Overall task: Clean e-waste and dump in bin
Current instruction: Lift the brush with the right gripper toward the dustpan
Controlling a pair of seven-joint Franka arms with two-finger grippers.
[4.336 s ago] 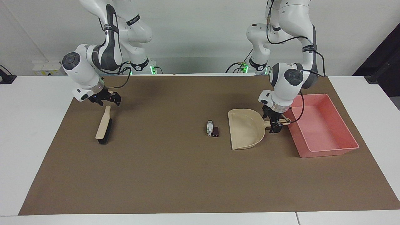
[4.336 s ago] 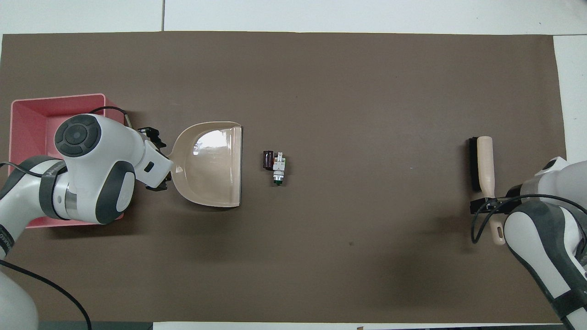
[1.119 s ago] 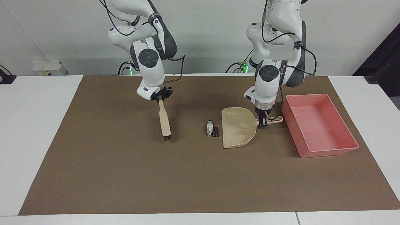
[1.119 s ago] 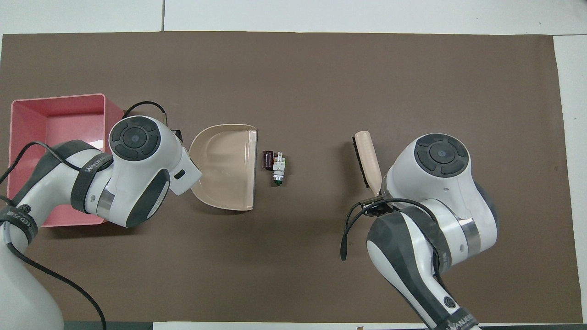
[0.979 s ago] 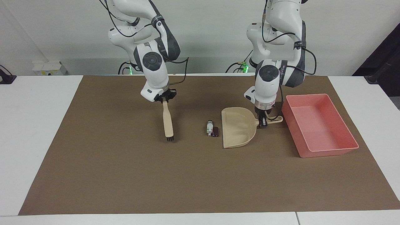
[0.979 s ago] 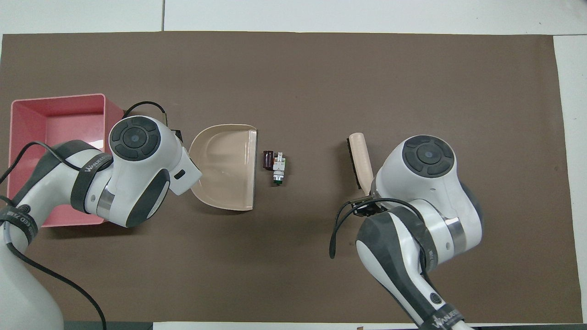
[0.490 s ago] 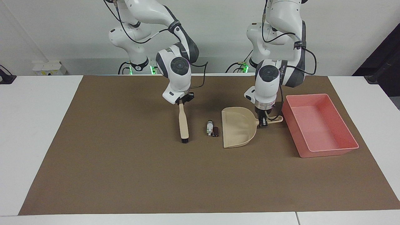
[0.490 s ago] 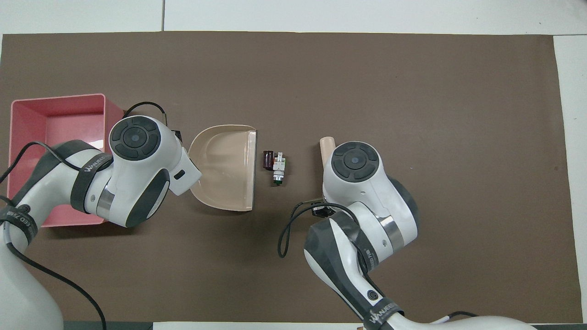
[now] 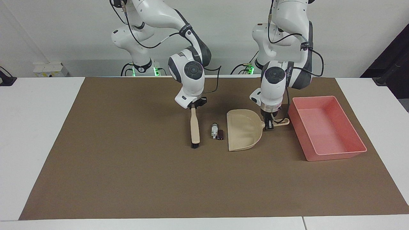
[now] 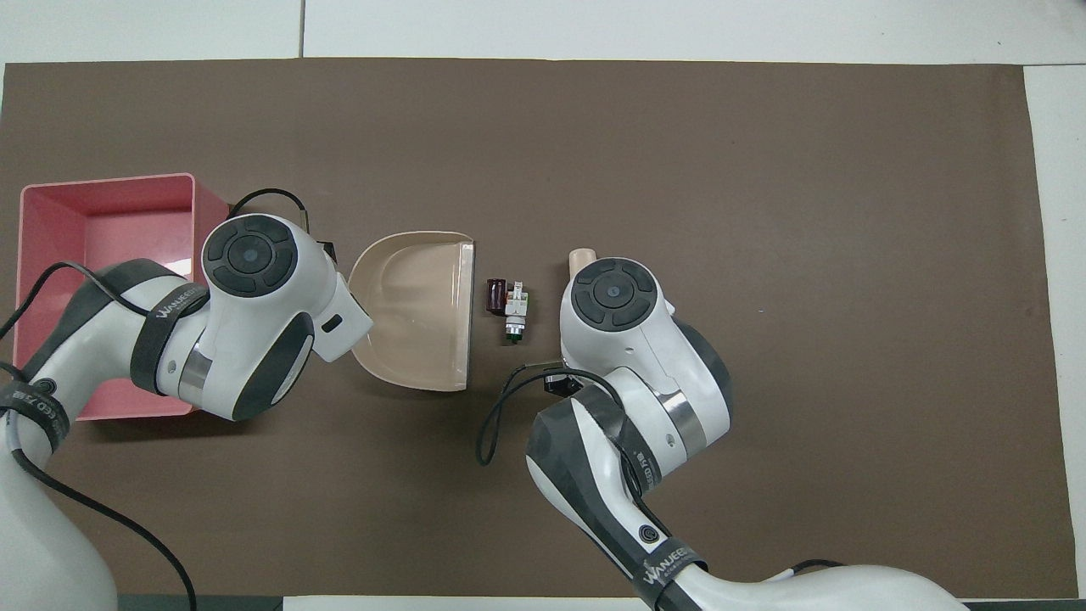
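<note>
Beige brush (image 9: 194, 130): my right hand (image 9: 193, 106) is clamped on its handle end, bristles down at the brown mat (image 9: 127, 166), just beside the e-waste (image 9: 217, 131) on the right arm's side.
Dustpan (image 9: 242, 134): my left hand (image 9: 269, 125) is shut on its handle, and the pan sits flat with its open lip facing the e-waste, a small gap between them.
E-waste: two tiny bits, one whitish with green marks and one dark block (image 10: 495, 296), touching each other on the mat between brush and dustpan lip.
Bin (image 9: 326, 127): pink tray at the left arm's end of the table, beside the dustpan handle, nothing in it that I can see.
What could go wrong: I reckon a fast sweep flicks the bits past the pan's ends, or the lip rides up and they jam under it.
In the way: nothing between brush and pan except the bits. The left arm covers part of the bin in the overhead view.
</note>
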